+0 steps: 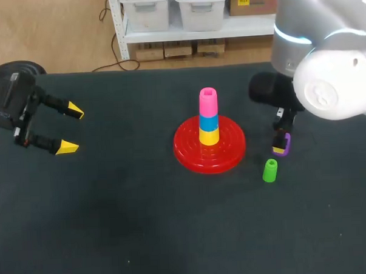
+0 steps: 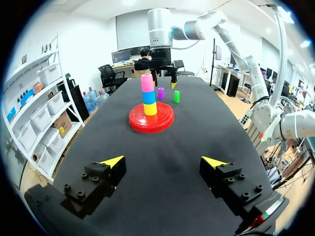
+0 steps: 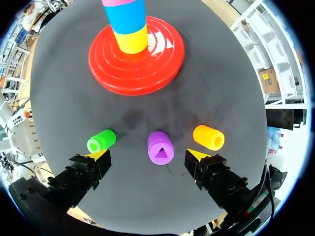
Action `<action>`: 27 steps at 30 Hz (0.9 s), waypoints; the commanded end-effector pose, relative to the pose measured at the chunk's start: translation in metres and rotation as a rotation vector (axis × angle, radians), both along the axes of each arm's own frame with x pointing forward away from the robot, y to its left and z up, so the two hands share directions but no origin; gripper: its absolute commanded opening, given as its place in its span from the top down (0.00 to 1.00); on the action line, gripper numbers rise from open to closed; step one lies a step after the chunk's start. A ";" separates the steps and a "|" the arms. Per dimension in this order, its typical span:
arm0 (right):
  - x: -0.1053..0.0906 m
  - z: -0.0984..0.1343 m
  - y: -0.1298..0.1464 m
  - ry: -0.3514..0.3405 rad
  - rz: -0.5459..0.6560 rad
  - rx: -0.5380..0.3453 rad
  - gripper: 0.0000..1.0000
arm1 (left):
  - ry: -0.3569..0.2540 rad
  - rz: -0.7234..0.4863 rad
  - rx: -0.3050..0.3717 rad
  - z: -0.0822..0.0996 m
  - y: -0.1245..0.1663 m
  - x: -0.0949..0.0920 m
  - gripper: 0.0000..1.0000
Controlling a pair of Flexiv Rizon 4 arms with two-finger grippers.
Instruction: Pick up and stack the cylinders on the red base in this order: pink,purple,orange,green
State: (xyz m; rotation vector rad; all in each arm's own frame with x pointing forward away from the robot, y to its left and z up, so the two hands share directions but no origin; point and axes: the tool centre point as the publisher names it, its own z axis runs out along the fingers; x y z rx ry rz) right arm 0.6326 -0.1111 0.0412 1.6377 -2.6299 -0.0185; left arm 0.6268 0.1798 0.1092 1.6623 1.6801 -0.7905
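Right pincer (image 3: 147, 156) hung released over purple (image 3: 160, 146), just off the red base (image 3: 106, 73) between green (image 3: 101, 140) and orange (image 3: 208, 137); best to descend centred, clearing both neighbours.

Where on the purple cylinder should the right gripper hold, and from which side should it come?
Probably its round side wall, from straight above: the purple cylinder stands upright, triangular hole up, between the right gripper's open fingers. The green cylinder and orange cylinder stand apart from it.
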 end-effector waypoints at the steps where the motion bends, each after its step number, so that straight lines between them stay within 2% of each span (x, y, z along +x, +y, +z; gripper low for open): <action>1: 0.001 -0.002 -0.003 -0.003 -0.006 -0.001 0.00 | -0.005 0.001 -0.002 -0.001 0.001 -0.001 0.00; 27: -0.004 -0.012 -0.002 0.019 0.003 0.013 0.00 | -0.005 0.001 -0.002 -0.001 0.001 -0.001 0.00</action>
